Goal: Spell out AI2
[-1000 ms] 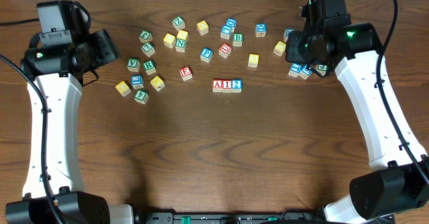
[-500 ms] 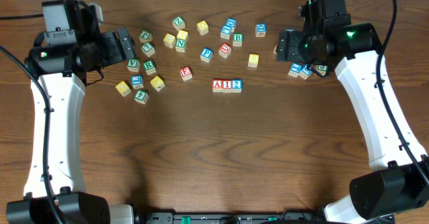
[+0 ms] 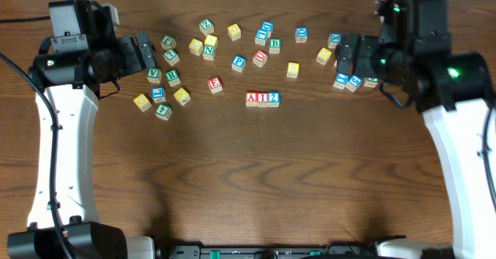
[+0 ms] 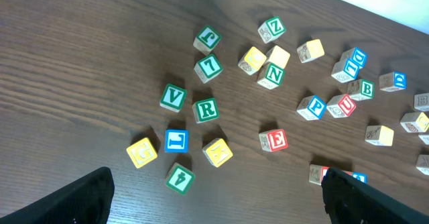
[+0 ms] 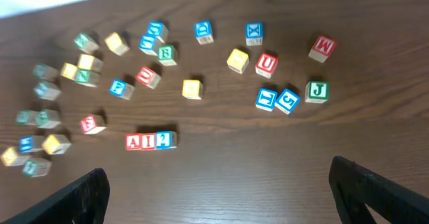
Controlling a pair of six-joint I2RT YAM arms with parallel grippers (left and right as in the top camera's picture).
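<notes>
Three blocks stand side by side in a row at the table's middle: a red A point(image 3: 251, 98), a red I point(image 3: 263, 98) and a blue 2 point(image 3: 273, 98). In the right wrist view the row point(image 5: 148, 141) lies far ahead of my open right gripper point(image 5: 221, 197), which holds nothing. In the left wrist view only the row's end point(image 4: 316, 174) shows beside a finger of my left gripper point(image 4: 218, 200), which is open and holds nothing. From overhead, the left gripper point(image 3: 145, 51) hovers over the left blocks and the right gripper point(image 3: 349, 53) over the right ones.
Loose letter blocks are scattered across the back of the table. A green V point(image 3: 154, 74) and R point(image 3: 173, 77) lie in the left cluster, with a red E point(image 3: 215, 84) between them and the row. On the right are a green J point(image 5: 317, 90) and a red M point(image 5: 322, 47).
Both grippers have opened wide. The left gripper stayed over the left cluster. The right arm has shifted to the right, away from the row.
</notes>
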